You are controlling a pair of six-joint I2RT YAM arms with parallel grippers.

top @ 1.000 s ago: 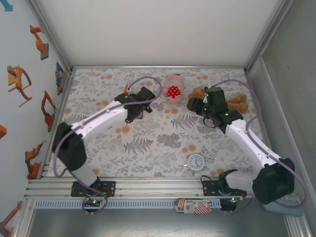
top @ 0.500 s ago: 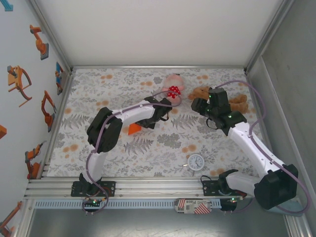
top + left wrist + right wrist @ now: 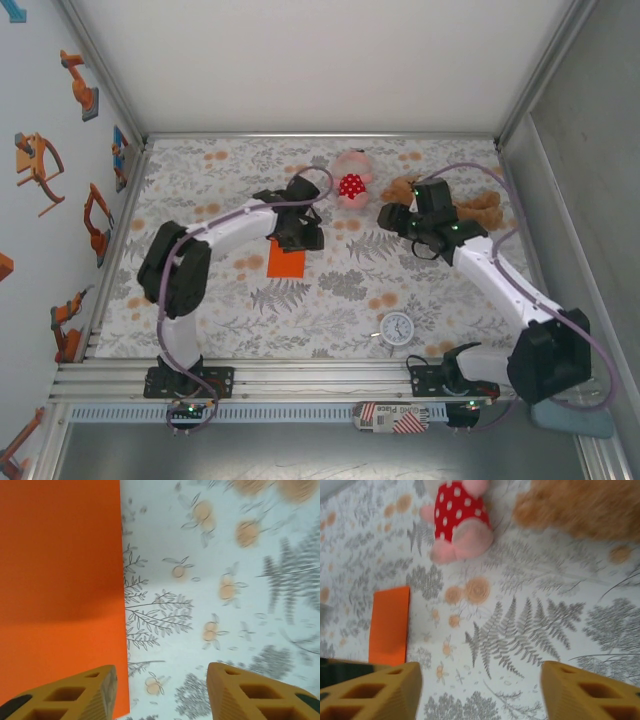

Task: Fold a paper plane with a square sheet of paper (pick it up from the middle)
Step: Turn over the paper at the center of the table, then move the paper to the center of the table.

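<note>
Where paper (image 3: 286,259) lies, white walls (image 3: 320,60) enclose a perhaps-cloth floral surface (image 3: 330,295).

The overhead camera, high at the near edge, looks down on the whole floral-printed table (image 3: 330,310); both wrist cameras hover close, angled downward (each also catching the flat bright orange paper sheet (image 3: 60,580)).

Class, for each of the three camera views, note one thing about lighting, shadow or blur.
Top external: even light, crisp throughout. Left wrist: the orange sheet shades darker across its upper part, and the tablecloth print smears toward the upper right. Right wrist: the teddy bear along the top edge is blurred.
</note>
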